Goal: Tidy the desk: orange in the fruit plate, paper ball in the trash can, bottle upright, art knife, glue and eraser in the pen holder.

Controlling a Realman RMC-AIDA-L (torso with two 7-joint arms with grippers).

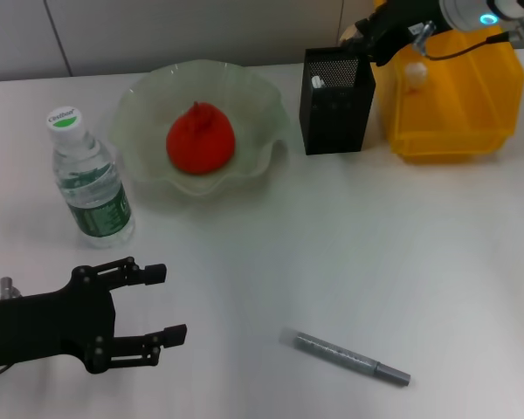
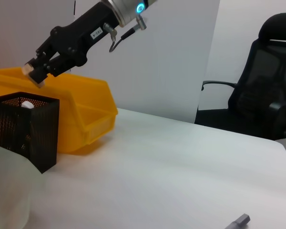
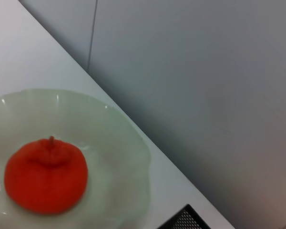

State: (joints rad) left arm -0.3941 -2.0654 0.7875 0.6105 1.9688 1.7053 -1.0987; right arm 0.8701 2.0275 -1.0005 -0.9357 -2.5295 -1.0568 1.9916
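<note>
I see my right gripper (image 2: 35, 72) above the pen holder (image 1: 336, 100) at 1 o'clock, pinching a small pale eraser (image 2: 34, 76). My left gripper (image 1: 162, 305) idles at 8 o'clock, fingers spread wide. The orange (image 1: 200, 138) sits in the fruit plate (image 1: 148, 96), the bottle (image 1: 87, 179) stands upright, and the art knife (image 1: 345, 356) lies at 5 o'clock.

Red-orange orange (image 1: 200, 140) in a pale green translucent fruit plate (image 1: 262, 105); black mesh pen holder (image 1: 336, 109); yellow bin (image 1: 458, 105); clear bottle (image 1: 89, 179) with green label and green-white cap; silver-grey art knife (image 1: 345, 356); white tabletop (image 1: 332, 244); black left end effector (image 1: 162, 303).
</note>
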